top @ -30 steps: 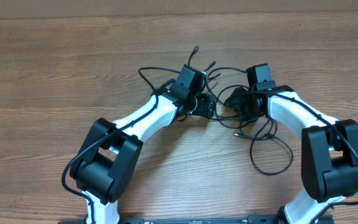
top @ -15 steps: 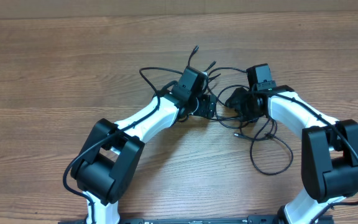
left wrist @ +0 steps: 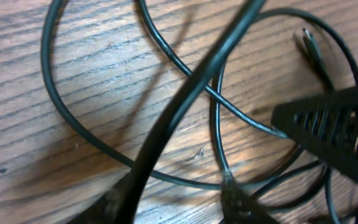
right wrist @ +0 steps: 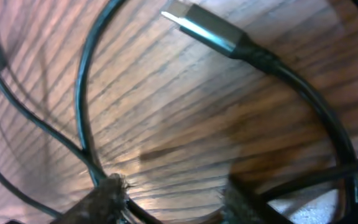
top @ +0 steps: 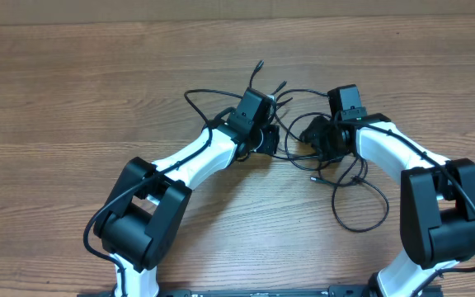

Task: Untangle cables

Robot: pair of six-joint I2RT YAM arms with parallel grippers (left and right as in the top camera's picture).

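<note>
Overhead: the cables (top: 313, 176) lie tangled on the wooden table (top: 72, 99), between the two arms' tips. Left wrist: the left gripper (left wrist: 179, 202) has its jaws apart, astride crossing cords. Right wrist: the right gripper (right wrist: 173, 199) is likewise parted, with a metal-tipped plug (right wrist: 197, 25) lying ahead.

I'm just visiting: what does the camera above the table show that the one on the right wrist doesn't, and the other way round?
Only overhead: the white-and-black left arm and right arm whole, the spread of the thin black cables between them, and a loose loop trailing by the right arm. Only the right wrist: one cable's dark plug with a silvery metal tip, seen close, and the right gripper with its dark fingertips apart at the bottom edge. Both: thin black cables lying on the brown wooden table.
</note>
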